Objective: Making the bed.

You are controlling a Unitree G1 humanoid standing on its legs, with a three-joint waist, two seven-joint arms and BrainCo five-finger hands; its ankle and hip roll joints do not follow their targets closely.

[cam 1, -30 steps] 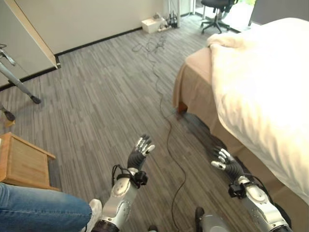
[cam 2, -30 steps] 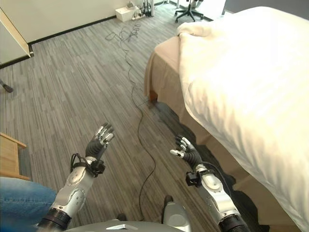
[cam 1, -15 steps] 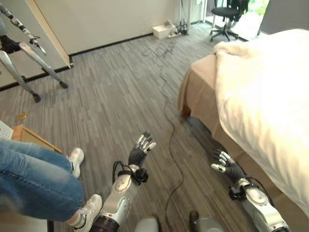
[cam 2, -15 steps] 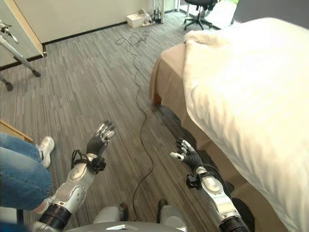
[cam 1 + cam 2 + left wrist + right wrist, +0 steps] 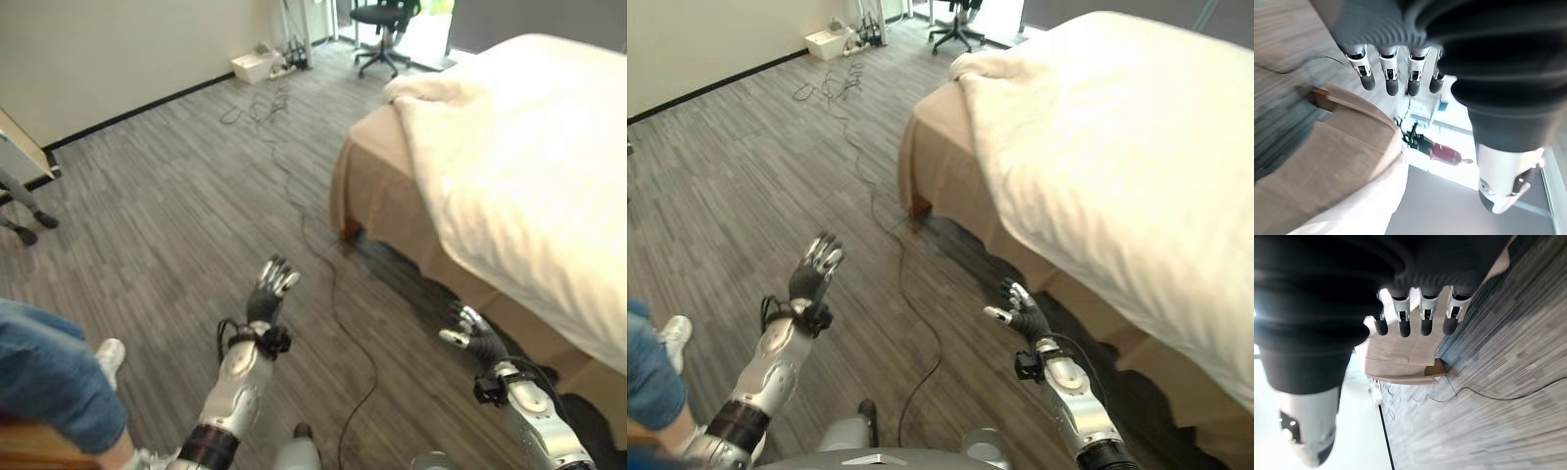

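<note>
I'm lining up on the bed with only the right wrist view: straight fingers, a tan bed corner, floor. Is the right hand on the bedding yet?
Observer: No. The right hand hangs open over the floor beside the bed, apart from the white duvet that drapes over the bed's near side.
Operator: And the left hand?
Observer: The left hand is open too, raised over the floor farther from the bed, holding nothing.
Operator: Anyone close by?
Observer: Yes, a person's leg in jeans is on your left, beside the left arm.
</note>
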